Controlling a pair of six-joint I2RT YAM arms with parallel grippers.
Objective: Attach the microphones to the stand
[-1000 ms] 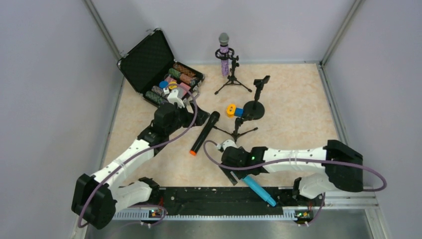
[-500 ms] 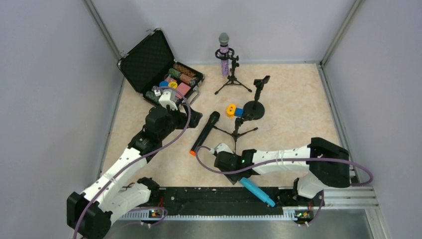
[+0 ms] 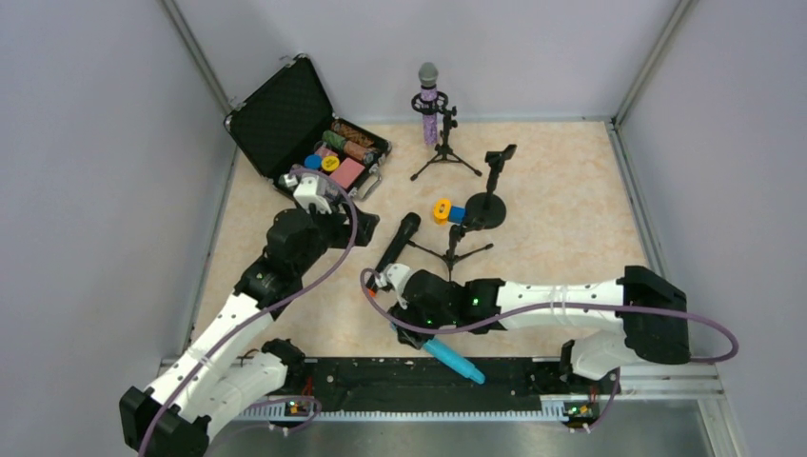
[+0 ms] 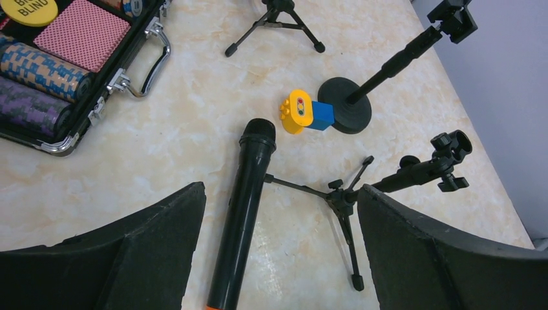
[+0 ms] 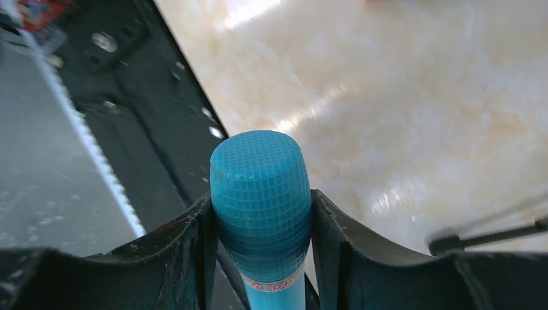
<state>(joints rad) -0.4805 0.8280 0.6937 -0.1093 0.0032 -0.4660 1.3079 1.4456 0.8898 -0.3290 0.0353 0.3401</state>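
Two arms reach over the table (image 3: 571, 181). The left arm (image 3: 238, 305) stretches forward beside the open black case (image 3: 285, 119). Its gripper (image 4: 278, 200) is spread wide and empty, above the black microphone (image 4: 245, 194), which lies flat just beside a small tripod stand (image 4: 342, 200). The right arm (image 3: 561, 297) bends left along the near edge, its gripper (image 5: 262, 213) clamped on the head of the blue microphone (image 5: 262, 181). The case holds rolls of chips (image 4: 39, 64), a pink card deck (image 4: 81, 42) and a yellow disc (image 3: 330, 163). At the back, the purple microphone (image 3: 430, 109) stands in a taller tripod stand (image 3: 444, 157). A round-base stand (image 3: 487, 205) has a yellow-and-blue block (image 3: 443, 210) against it.
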